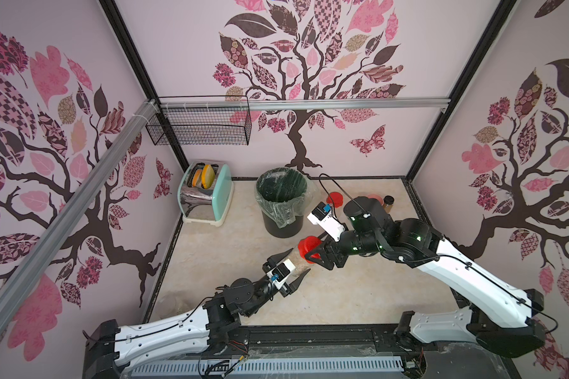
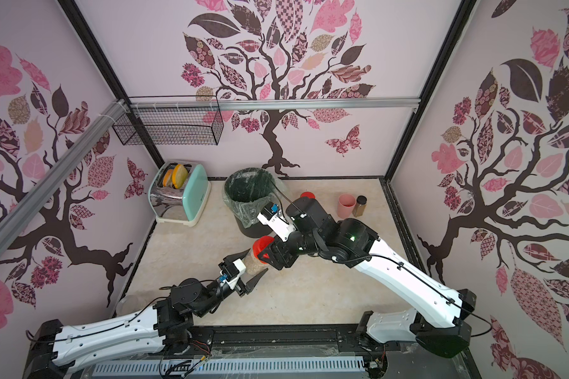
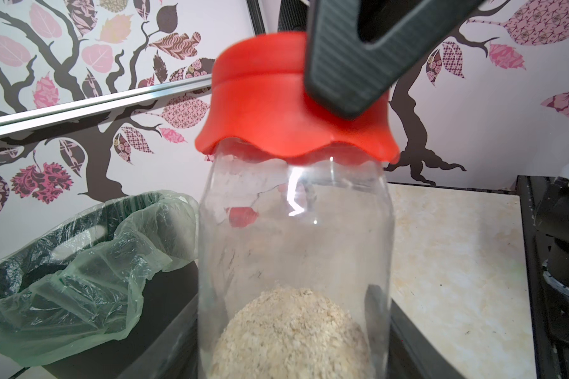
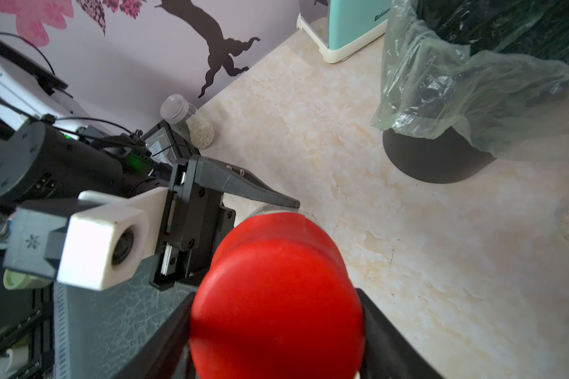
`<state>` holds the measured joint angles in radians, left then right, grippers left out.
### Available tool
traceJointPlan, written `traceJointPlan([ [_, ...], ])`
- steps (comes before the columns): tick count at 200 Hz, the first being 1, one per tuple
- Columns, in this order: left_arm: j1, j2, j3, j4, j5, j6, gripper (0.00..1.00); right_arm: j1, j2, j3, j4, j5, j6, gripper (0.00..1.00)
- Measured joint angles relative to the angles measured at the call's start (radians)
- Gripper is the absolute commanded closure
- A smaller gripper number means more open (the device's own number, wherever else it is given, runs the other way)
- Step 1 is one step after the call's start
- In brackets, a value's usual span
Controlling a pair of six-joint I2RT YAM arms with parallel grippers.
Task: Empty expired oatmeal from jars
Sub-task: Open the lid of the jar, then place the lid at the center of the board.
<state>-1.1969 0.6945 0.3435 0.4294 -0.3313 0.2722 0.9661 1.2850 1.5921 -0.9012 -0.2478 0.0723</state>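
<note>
Clear jar (image 1: 298,264) with red lid (image 1: 309,246): mid-tabletop (image 1: 227,249), just in front of the lined bin (image 1: 283,226).
Inside: oatmeal (image 3: 293,331), a low pale heap.
On the jar body: left gripper (image 1: 301,259), clamped.
On the red lid: right gripper (image 1: 313,250), closed from both sides.
Behind the right arm, beside the bin: second jar (image 1: 335,198), red-lidded.
By the left wall: third jar (image 4: 184,121), clear-lidded, oatmeal inside.
</note>
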Motion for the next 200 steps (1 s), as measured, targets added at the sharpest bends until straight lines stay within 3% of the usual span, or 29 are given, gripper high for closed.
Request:
traceJointPlan([
  [71, -0.002, -0.027, 0.010, 0.018, 0.017, -0.011, 0.37, 0.006, 0.112, 0.267, -0.191, -0.018, -0.241, 0.55],
  [120, -0.001, -0.017, 0.010, -0.045, 0.013, -0.012, 0.38, 0.005, 0.084, 0.320, -0.225, -0.035, -0.342, 0.54],
  [160, -0.001, -0.039, 0.010, -0.060, -0.003, -0.014, 0.38, -0.020, 0.055, 0.278, -0.193, 0.060, -0.229, 0.52],
  [200, -0.001, -0.089, 0.010, -0.082, -0.044, -0.030, 0.39, -0.180, -0.187, -0.059, -0.082, 0.178, -0.007, 0.42],
])
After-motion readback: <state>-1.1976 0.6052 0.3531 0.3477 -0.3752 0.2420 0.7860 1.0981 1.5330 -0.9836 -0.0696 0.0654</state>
